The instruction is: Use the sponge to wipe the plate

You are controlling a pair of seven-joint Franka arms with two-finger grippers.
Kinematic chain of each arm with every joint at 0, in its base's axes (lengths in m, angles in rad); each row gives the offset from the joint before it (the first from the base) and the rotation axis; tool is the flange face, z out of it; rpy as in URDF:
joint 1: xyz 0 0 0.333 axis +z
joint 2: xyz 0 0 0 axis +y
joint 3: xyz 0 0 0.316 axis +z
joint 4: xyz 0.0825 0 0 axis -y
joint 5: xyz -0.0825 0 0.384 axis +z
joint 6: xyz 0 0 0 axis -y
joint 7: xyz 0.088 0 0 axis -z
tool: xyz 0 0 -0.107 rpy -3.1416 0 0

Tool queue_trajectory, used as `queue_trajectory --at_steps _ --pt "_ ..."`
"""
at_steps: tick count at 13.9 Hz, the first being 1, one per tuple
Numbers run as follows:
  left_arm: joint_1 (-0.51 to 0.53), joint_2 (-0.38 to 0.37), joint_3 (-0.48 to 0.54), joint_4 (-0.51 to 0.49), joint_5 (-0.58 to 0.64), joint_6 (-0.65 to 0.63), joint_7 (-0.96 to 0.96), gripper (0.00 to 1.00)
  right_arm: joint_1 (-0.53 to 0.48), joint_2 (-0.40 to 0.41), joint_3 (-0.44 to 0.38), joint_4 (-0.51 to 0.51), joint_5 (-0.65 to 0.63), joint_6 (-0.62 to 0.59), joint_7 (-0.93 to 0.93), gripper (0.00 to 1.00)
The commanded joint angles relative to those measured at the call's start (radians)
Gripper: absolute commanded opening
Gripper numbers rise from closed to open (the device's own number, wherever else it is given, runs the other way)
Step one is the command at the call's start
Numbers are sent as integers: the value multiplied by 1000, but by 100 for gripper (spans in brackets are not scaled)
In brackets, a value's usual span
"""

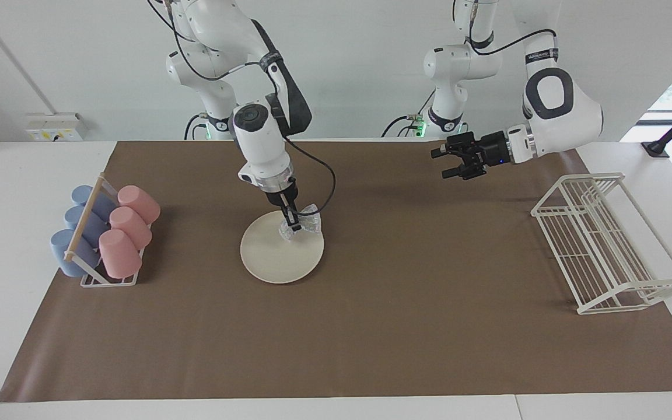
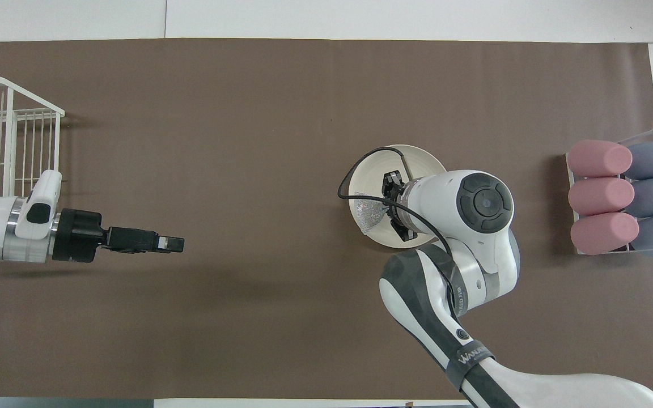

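Note:
The cream-white plate point(image 1: 272, 262) point(image 2: 417, 161) lies on the brown mat about midway across the table. My right gripper point(image 1: 294, 227) point(image 2: 384, 208) points down at it, shut on the silvery glittery sponge point(image 1: 311, 221) point(image 2: 367, 212). The sponge sits on the part of the plate nearer to the robots, toward the left arm's end, and hangs slightly over the rim. My left gripper point(image 1: 442, 164) point(image 2: 178, 245) hovers level over bare mat toward the left arm's end, open and holding nothing.
A small rack of pink cups point(image 1: 129, 224) point(image 2: 601, 195) and blue cups point(image 1: 82, 224) stands at the right arm's end. A white wire rack point(image 1: 604, 245) point(image 2: 3, 141) stands at the left arm's end. The brown mat point(image 1: 406, 326) covers the table.

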Motion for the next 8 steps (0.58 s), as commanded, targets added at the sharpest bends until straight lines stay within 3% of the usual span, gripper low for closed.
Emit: queue_trajectory --at_steps 1,8 --pt "18 -14 -7 57 171 18 -57 100 -4 34 5 -10 17 56 -36 0" --pt "13 -15 -7 151 561 26 -183 100 -74 94 7 -16 19 90 -214 0"
